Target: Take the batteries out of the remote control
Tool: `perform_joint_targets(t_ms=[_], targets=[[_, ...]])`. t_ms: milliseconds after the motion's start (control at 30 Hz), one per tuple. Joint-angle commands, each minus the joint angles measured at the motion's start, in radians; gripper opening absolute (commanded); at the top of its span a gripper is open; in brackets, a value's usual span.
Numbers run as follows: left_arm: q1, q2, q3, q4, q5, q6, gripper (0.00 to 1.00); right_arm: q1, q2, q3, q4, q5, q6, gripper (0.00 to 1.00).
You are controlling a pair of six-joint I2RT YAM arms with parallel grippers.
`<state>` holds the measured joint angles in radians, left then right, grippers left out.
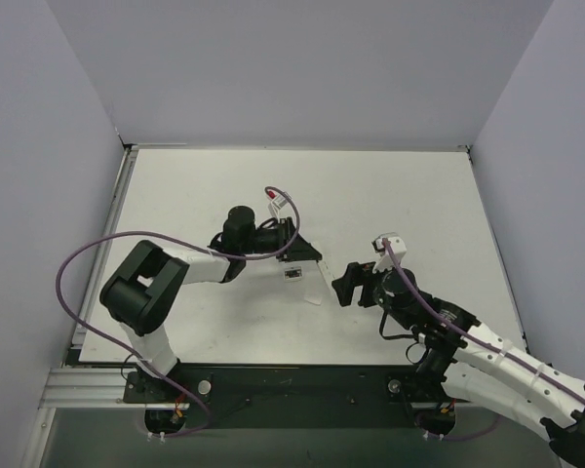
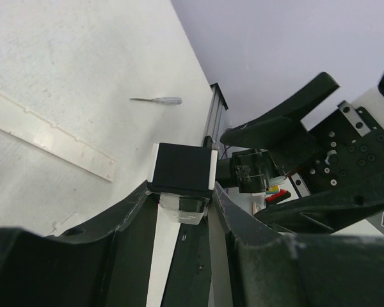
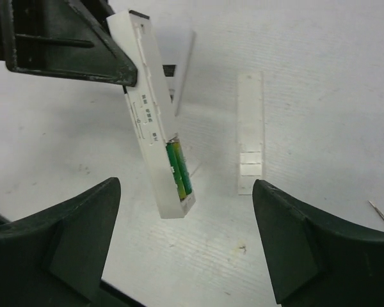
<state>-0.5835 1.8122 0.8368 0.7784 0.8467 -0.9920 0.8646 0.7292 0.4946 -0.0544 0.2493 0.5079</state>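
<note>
**Batteries in the tray, remote held off the counter**

Counter [image 1: 224,195] first: a pale, flat surface with the arms reaching in from its near edge. The left pincer [image 2: 182,192] is clamped on the upper end of the remote [image 3: 150,121], holding it tilted above the surface with its open back turned toward the other arm. The right pincer [image 1: 346,283] hangs just beside the remote's lower end with its jaws wide apart and nothing between them. A flat white cover [image 3: 251,128] lies on the counter beyond the remote, well apart from it, and a slim pointed tool [image 2: 157,100] lies further off.

The batteries [image 3: 178,169], two green ones, sit side by side in the exposed tray at the remote's lower end. No third cell is visible.

They are likely light, rigid and smooth, so they would roll or slip out of a loose pinch. They lie flush with the tray walls, which leaves little to grip from the sides. The best hold looks to be a fingertip at the end of one cell, levering it up out of the tray while the left pincer steadies the body. The thin plastic shell may flex if pressed hard.
</note>
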Motion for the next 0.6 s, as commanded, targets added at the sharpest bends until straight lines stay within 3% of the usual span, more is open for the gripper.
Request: perform_joint_targets(t_ms=[0, 100, 300, 567], targets=[[0.01, -0.128, -0.048, 0.198, 0.048, -0.034, 0.0, -0.019, -0.05, 0.039, 0.082, -0.203, -0.008, 0.8], [0.01, -0.188, -0.083, 0.248, 0.052, -0.057, 0.0, -0.038, -0.044, 0.056, 0.082, -0.322, 0.003, 0.8], [0.01, -0.341, -0.117, 0.243, 0.061, -0.05, 0.0, -0.056, -0.001, 0.105, 0.073, -0.435, 0.018, 0.71], [0.016, -0.419, -0.137, 0.151, 0.08, 0.01, 0.0, -0.061, -0.045, 0.032, 0.226, -0.527, 0.052, 0.27]])
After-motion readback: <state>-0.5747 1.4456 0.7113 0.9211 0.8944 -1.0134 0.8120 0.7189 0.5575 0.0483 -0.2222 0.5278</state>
